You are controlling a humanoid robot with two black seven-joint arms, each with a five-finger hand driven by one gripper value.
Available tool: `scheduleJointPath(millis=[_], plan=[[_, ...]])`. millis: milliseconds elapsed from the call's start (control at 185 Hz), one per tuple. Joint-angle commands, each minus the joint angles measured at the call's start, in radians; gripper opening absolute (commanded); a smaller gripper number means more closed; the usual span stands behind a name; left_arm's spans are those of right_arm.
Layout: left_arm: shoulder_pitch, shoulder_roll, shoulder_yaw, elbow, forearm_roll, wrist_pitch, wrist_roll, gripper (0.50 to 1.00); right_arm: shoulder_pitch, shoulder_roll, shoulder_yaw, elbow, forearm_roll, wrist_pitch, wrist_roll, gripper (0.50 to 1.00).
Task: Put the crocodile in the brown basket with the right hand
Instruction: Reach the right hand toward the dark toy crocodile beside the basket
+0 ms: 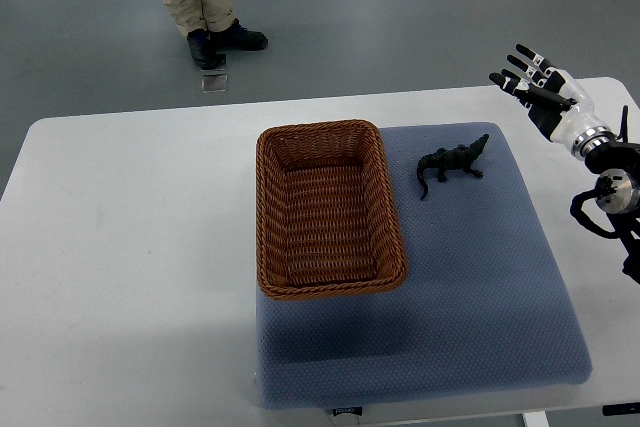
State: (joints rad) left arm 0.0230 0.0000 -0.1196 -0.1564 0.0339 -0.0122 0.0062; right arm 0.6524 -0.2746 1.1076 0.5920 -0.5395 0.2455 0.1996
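Here the right hand (535, 87) hovers with fingers spread and empty at the table's far right, well apart from the crocodile (452, 164), which lies on the blue mat (480, 287) just beside the brown basket (268, 207).

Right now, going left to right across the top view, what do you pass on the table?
brown basket → crocodile → right hand, fingers spread and holding nothing, above the table's far right corner.
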Motion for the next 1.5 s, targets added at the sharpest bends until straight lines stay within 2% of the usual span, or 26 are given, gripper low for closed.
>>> scheduleJointPath(millis=[0,243,431,696,912,1143,1332,1494], plan=[[0.0,0.0,0.0,0.0,0.0,0.0,0.0,1.0,0.0,0.0,-0.002,0.0,0.0,0.0,0.0,0.93],[0.0,0.0,0.0,0.0,0.0,0.0,0.001,1.0,0.001,-0.001,-0.008,0.0,-0.007,0.0,0.001,0.932],[0.0,0.0,0.0,0.0,0.0,0.0,0.0,1.0,0.006,-0.02,-0.014,0.002,-0.045,0.028,0.003,0.932],[0.0,0.0,0.0,0.0,0.0,0.0,0.0,1.0,0.023,-0.055,-0.028,0.084,-0.387,0.034,0.017,0.93],[0.0,0.0,0.0,0.0,0.0,0.0,0.0,1.0,0.056,-0.144,-0.203,0.175,-0.649,0.014,0.026,0.93],[0.0,0.0,0.0,0.0,0.0,0.0,0.0,1.0,0.13,-0.253,-0.451,0.252,-0.809,-0.068,0.031,0.93],[0.0,0.0,0.0,0.0,0.0,0.0,0.0,1.0,0.187,-0.264,-0.609,0.259,-0.878,-0.164,0.04,0.93],[0.0,0.0,0.0,0.0,0.0,0.0,0.0,1.0,0.228,-0.262,-0.713,0.261,-0.91,-0.204,0.04,0.93]])
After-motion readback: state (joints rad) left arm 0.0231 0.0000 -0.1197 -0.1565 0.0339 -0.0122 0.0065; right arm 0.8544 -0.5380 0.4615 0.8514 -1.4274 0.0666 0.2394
